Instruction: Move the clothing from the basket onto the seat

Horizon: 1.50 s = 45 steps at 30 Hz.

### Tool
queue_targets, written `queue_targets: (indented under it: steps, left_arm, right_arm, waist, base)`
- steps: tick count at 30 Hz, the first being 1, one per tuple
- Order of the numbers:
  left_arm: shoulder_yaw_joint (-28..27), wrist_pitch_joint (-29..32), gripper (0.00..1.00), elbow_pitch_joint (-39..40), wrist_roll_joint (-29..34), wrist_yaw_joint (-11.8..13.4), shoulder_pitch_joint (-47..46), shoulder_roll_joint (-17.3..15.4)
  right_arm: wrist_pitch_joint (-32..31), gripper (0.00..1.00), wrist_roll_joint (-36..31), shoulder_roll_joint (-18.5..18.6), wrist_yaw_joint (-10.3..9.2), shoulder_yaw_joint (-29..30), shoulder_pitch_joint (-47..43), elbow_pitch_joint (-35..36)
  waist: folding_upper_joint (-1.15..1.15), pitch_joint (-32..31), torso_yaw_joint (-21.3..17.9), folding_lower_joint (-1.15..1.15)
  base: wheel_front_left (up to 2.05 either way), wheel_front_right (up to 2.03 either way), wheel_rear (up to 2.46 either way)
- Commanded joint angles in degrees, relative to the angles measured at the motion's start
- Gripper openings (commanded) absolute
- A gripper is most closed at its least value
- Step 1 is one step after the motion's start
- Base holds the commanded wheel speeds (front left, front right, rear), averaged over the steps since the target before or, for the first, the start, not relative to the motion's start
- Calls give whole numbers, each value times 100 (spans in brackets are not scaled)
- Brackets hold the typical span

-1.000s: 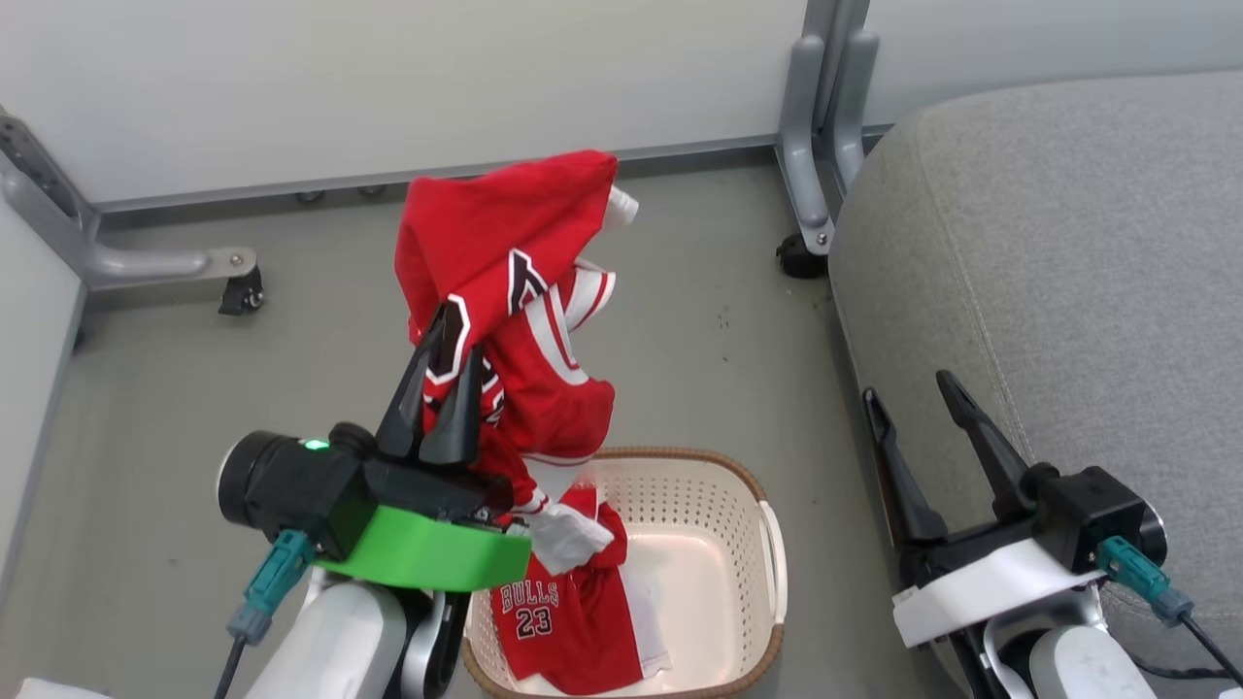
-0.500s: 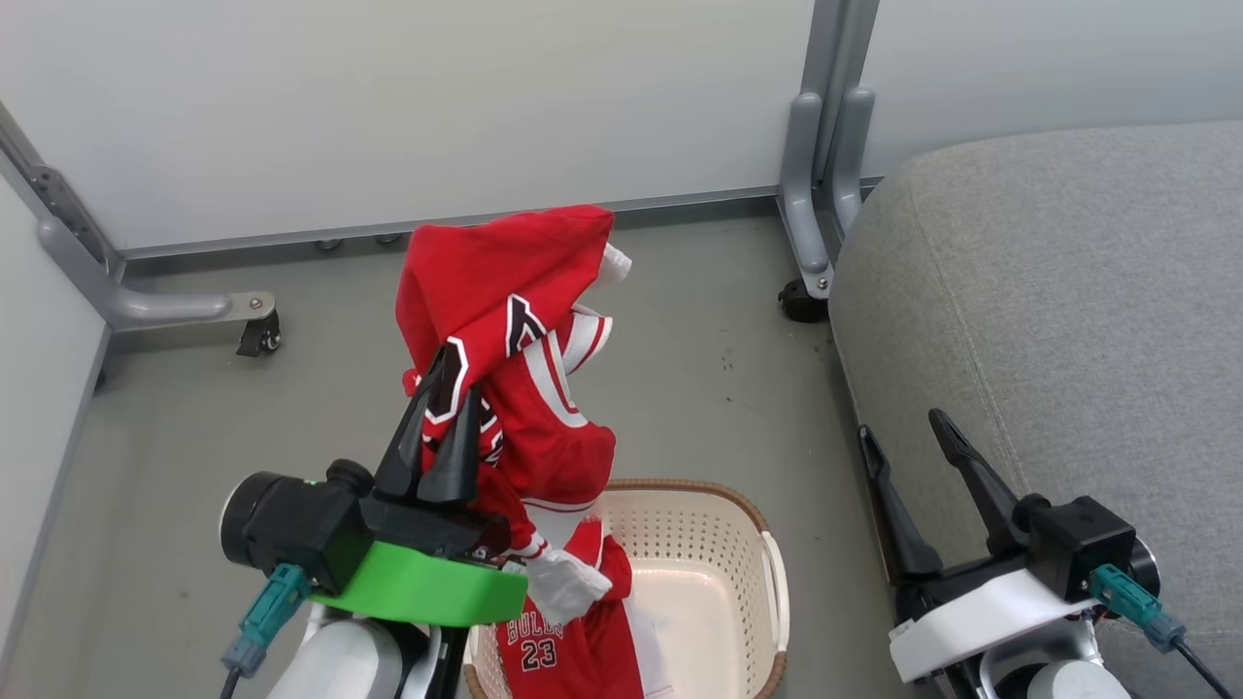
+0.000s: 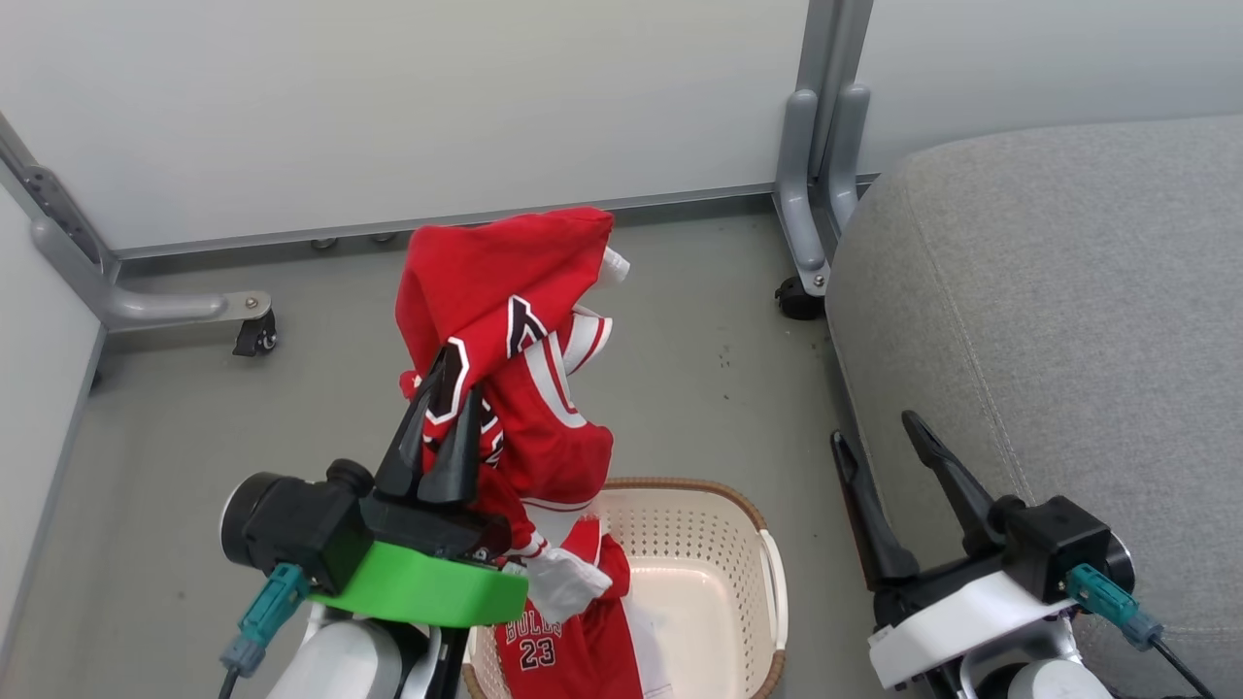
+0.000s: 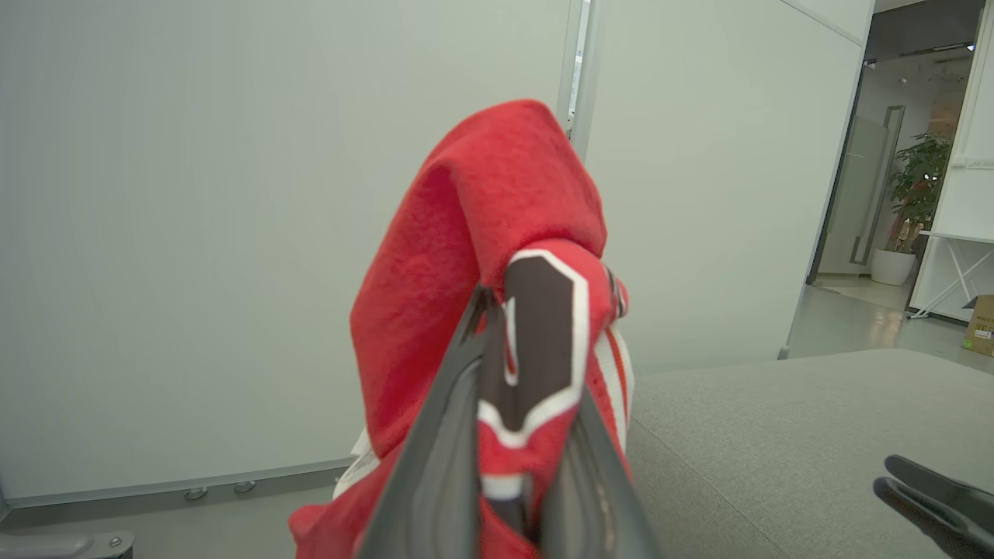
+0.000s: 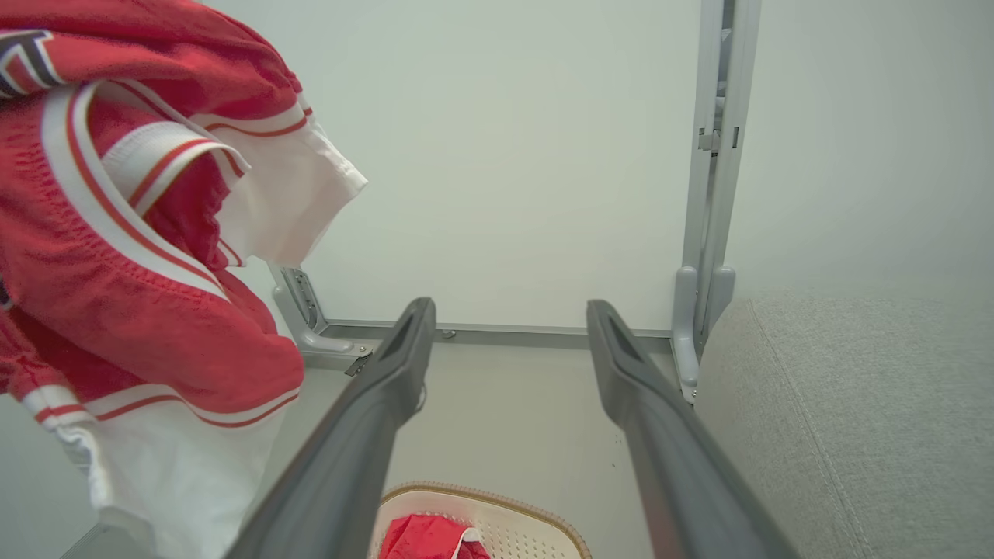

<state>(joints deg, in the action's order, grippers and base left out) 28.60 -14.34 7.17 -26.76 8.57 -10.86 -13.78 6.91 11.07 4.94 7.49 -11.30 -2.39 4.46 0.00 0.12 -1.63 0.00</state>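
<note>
Clothing [image 3: 505, 320], red with white and black trim, hangs in a bunched column at the centre of the head view. It is pinched between the two dark fingers of the left gripper [image 3: 456, 379], which have closed on a fold bearing a black-and-white patch. In the left wrist view the same patch sits squeezed between the fingers, and red fabric flops over above their tips.

Below the grip the cloth trails down toward the lower centre of the frame. A part printed "BULLS 23" hangs inside the basket [image 3: 748, 505]. Whether that printed part is the same garment or a second one is hard to tell, since the frame edge cuts it off.

The basket stands on the grey floor [image 3: 699, 369] at the bottom centre, just right of the left gripper's green collar [image 3: 427, 587].

The seat [image 3: 1049, 291] fills the right side of the frame, apart from the right gripper.

The right gripper [image 3: 874, 432] is at the lower right beside the seat's edge, its fingers spread with nothing between them.
</note>
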Motion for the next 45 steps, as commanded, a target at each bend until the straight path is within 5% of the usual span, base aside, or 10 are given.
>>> queue_targets:
  steps: [1, 19, 36, 37, 38, 45]
  left_arm:
    - [6, 2, 0, 33, -25, 9, -3, -50]
    - [228, 52, 0, 19, 54, -76, -266, 45]
    - [289, 84, 0, 19, 16, -57, -378, 28]
    - [297, 86, 0, 17, 13, -53, -379, 31]
    - [304, 80, 0, 19, 9, -54, -382, 36]
    - [293, 49, 0, -5, -13, -31, -379, 43]
  right_arm:
    - [4, 100, 65, 56, 0, -87, 87, 14]
    - [-311, 100, 1562, 598, 0, -3275, 1803, -705]
    - [248, 100, 2420, 68, 0, -4783, 3491, -2371]
    - [303, 63, 2471, 36, 0, -4815, 3565, -2460]
    - [331, 0, 2514, 18, 0, -4857, 3612, -2514]
    - [561, 0, 2757, -40, 0, -5150, 3884, -2831]
  waist:
    - [0, 8, 15, 0]
    - [0, 206, 248, 0]
    - [0, 294, 307, 0]
    - [0, 296, 308, 0]
    - [0, 301, 311, 0]
    - [0, 304, 309, 0]
  base:
    - [0, 0, 0]
    - [0, 0, 0]
    - [0, 0, 0]
    - [0, 0, 0]
    - [0, 0, 0]
    - [0, 0, 0]
